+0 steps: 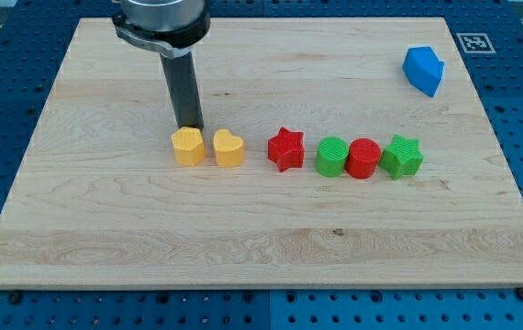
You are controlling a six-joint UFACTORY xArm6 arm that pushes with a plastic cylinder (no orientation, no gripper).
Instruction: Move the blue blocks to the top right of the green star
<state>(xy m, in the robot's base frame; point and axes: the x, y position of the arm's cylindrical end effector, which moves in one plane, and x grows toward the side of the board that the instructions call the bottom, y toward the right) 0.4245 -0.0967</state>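
A blue block (424, 71) lies near the board's top right corner, up and to the right of the green star (402, 156). No other blue block shows. The green star is the right end of a row across the board's middle. My tip (188, 126) rests just above the yellow hexagon block (187, 147) at the row's left end, far left of the blue block.
The row runs left to right: yellow hexagon, yellow heart (228, 148), red star (286, 148), green cylinder (332, 157), red cylinder (363, 159), green star. The wooden board (261, 247) lies on a blue perforated table. A marker tag (473, 42) sits off the top right corner.
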